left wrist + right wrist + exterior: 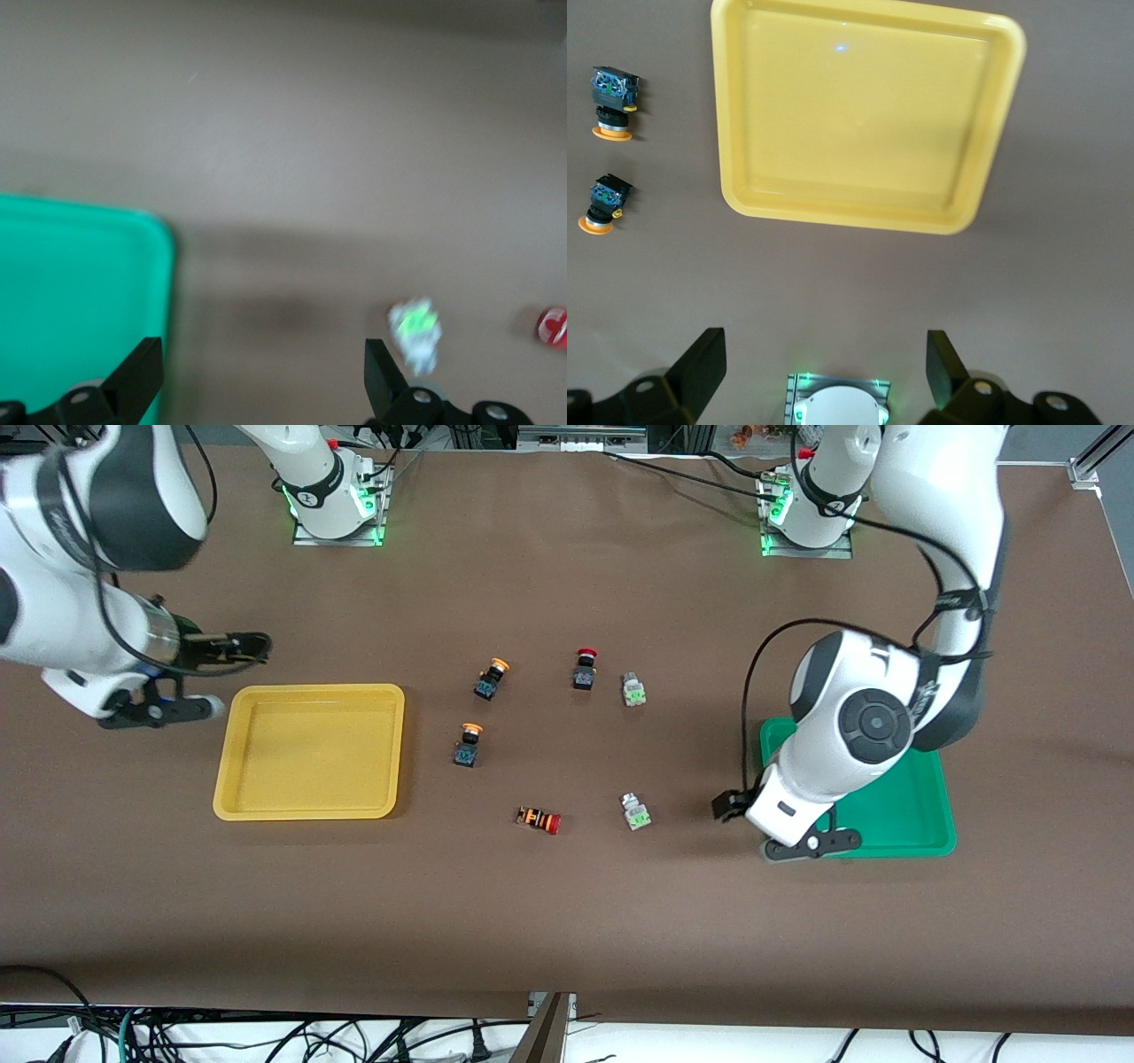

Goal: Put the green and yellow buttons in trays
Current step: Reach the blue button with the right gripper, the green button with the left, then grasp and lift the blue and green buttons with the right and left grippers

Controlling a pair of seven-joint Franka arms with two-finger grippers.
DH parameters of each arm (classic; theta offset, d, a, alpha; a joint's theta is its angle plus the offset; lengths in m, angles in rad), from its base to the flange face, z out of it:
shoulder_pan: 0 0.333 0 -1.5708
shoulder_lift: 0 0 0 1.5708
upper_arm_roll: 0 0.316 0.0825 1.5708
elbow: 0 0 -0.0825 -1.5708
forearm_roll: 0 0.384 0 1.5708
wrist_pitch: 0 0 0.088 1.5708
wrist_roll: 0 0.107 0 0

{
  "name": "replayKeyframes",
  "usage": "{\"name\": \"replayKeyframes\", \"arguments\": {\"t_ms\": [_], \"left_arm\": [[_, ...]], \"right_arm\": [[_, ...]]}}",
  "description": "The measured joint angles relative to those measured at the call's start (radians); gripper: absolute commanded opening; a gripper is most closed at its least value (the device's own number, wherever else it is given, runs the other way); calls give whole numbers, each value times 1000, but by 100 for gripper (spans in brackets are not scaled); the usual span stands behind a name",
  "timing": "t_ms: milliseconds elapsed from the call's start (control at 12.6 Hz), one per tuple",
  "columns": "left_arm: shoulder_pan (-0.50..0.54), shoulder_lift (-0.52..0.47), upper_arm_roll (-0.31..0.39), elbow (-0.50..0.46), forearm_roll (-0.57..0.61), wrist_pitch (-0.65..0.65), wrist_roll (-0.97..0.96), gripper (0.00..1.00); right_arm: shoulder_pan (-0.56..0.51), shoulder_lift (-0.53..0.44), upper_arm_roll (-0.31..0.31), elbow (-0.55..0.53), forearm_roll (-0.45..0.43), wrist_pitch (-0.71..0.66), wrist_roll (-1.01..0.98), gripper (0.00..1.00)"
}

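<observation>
A: Where were the trays?

B: Yellow tray [309, 751] sat toward the right arm's end of the table, nothing in it. Green tray [921, 815] sat toward the left arm's end, partly covered by the left arm. The part I could see was bare.

A: Buttons?

B: All still on the brown table [567, 921], between the trays. Two yellow-capped ones: one [491, 677] farther from the front camera, the other [468, 745] nearer, both closer to the yellow tray. Two green-faced ones: one [633, 689] farther from the camera, one [635, 811] nearer, both closer to the green tray. None in a tray.

A: Other parts?

B: Black switch with a red cap [584, 669] stood between the farther yellow button and the farther green one. Orange-striped switch with a red cap [539, 819] lay on its side, beside the nearer green button.

A: Left gripper?

B: Left gripper [728, 804] was well above the table at the green tray's edge, beside the nearer green button. Fingers [142, 376] spread wide, nothing between them. Left wrist view was blurred; the white-green blob by one finger was probably that button, apart from it as far as I could tell.

A: Right gripper?

B: Right gripper [252, 646] was in the air over the table, just off the yellow tray's corner. Fingers [704, 359] wide apart, holding nothing. Its wrist view showed the yellow tray and both yellow buttons.
</observation>
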Motion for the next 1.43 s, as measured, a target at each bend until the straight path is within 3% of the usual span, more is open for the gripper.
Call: {"name": "replayKeyframes", "arguments": {"t_ms": [318,556,795,1113,1430], "left_arm": [[-94,136,-10,7,-2,225,-63,100],[-140,213,-6,11,-8,257,-101,100],[-134,236,0,17,-148,265,-129,100],[-189,238,-2,19,-172,264,-225,100],[-189,253,5,19,-79,263,-225,100]], "right_arm": [[34,85,56,-93,85,177,237,100],[49,153,167,-167,90,349,485,100],[77,213,246,-219,90,499,700,100],[147,321,261,-226,90,653,851,100],[190,389,263,-227,89,712,879,100]]}}
